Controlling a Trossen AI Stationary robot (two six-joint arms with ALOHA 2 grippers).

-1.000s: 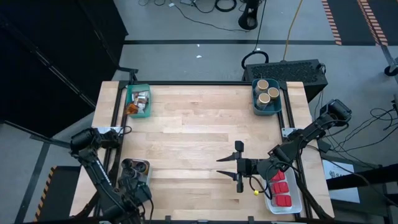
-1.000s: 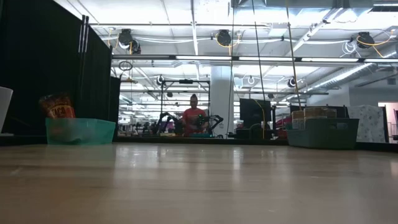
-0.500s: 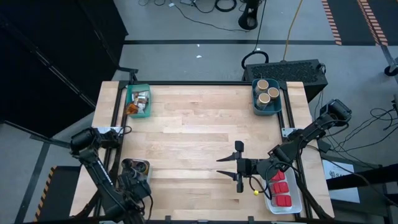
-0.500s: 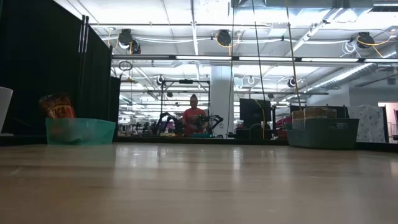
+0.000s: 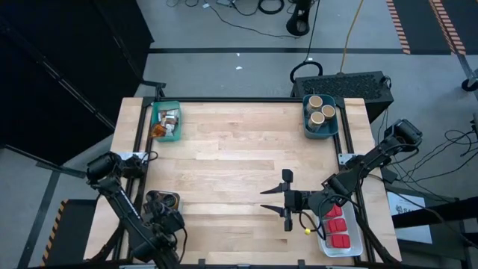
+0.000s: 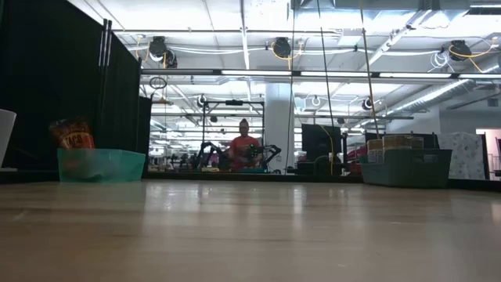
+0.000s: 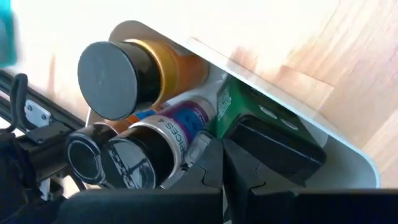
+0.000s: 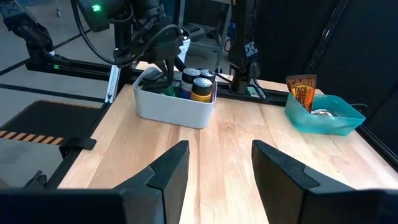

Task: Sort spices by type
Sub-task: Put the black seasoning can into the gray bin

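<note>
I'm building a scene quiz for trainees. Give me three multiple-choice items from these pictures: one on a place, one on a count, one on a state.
1. Where do the red squarish tins sit?
A. clear-white bin by the right arm
B. bare table centre
C. far-left teal bin

2. How many tan round cylinders show in the far-right teal bin?
A. one
B. three
C. six

3. The right gripper is
A. open, empty
B. shut on a jar
C. out of view

Key: A, tins fill the near-right bin; B, three lids seen from above; A, its wrist view shows spread fingers with nothing between.

Right claw [image 5: 287, 196] hangs open above the bare table [image 5: 231, 161].
</note>
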